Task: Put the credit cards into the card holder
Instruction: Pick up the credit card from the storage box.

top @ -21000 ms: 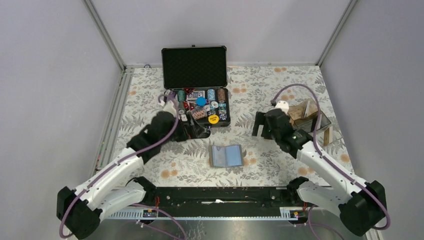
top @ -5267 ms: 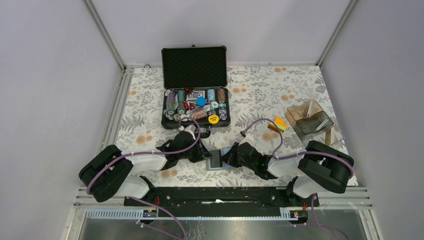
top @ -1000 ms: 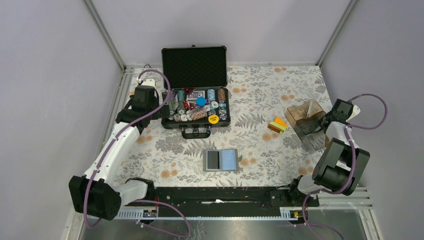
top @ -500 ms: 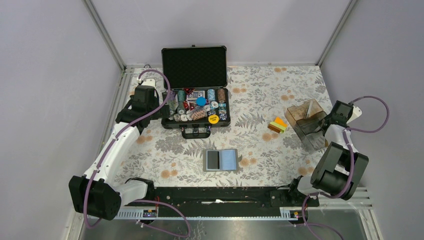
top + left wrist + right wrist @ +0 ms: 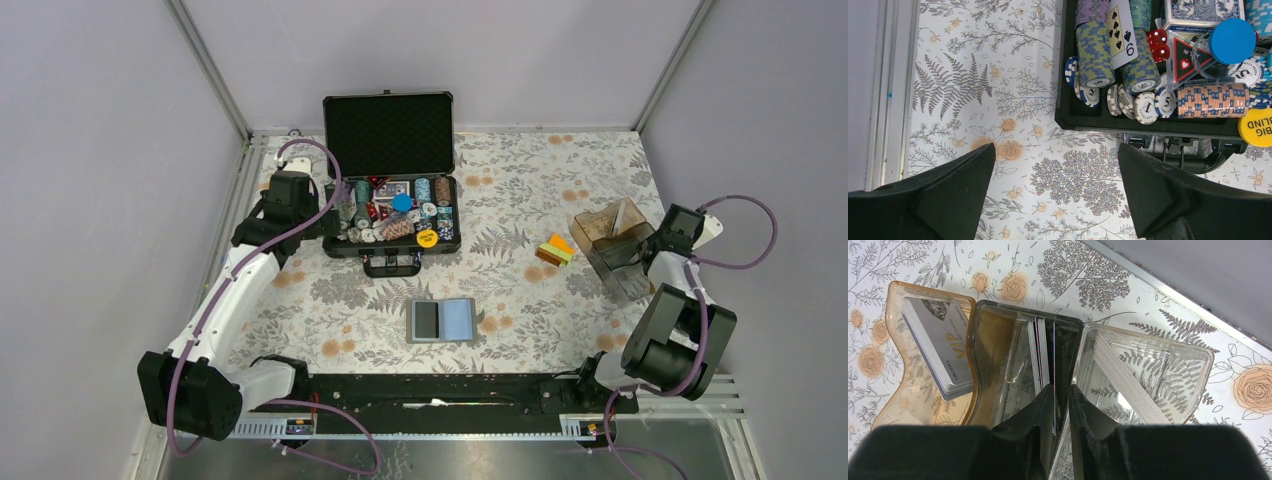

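Floral tablecloth (image 5: 520,180), plain grey walls (image 5: 560,50)

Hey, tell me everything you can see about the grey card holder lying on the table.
The card holder is a flat grey bifold, lying open and face up on the floral tablecloth, toward the near edge and about midway across. Its left inner panel is dark and its right one light blue, with a grey rim around both. A dark card shows in its left pocket, and nothing else but the cloth touches it.

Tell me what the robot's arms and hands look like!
The left arm and right arm are white tubes with chunky black joints. A purple cable loops along each. The left hand and right hand are black with two thick wedge fingers.
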`<state>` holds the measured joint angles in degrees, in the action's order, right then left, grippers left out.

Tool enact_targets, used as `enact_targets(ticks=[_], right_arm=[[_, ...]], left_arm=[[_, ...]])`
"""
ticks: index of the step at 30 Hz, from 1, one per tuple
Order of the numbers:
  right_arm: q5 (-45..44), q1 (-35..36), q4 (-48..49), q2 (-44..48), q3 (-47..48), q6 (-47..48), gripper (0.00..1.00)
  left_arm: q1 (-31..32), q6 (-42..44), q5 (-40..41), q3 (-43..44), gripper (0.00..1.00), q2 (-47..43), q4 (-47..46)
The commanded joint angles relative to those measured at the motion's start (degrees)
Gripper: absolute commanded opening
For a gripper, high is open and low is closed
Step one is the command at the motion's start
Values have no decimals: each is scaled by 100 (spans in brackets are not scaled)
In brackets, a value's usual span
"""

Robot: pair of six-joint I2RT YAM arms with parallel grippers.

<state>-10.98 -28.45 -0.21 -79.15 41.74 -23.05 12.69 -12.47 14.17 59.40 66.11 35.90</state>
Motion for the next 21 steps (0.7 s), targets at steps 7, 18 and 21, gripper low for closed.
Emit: enact_targets(ticks=[7, 18, 21], right_arm=[[26, 26, 487, -174, -110, -55, 24], [-35, 29, 537, -75, -229, -90, 24], [126, 32, 580, -21, -238, -61, 22]], left_arm=[[23, -1, -21, -42, 99, -55, -251], [23, -1, -37, -40, 99, -45, -250], [23, -10, -44, -35, 99, -37, -251]])
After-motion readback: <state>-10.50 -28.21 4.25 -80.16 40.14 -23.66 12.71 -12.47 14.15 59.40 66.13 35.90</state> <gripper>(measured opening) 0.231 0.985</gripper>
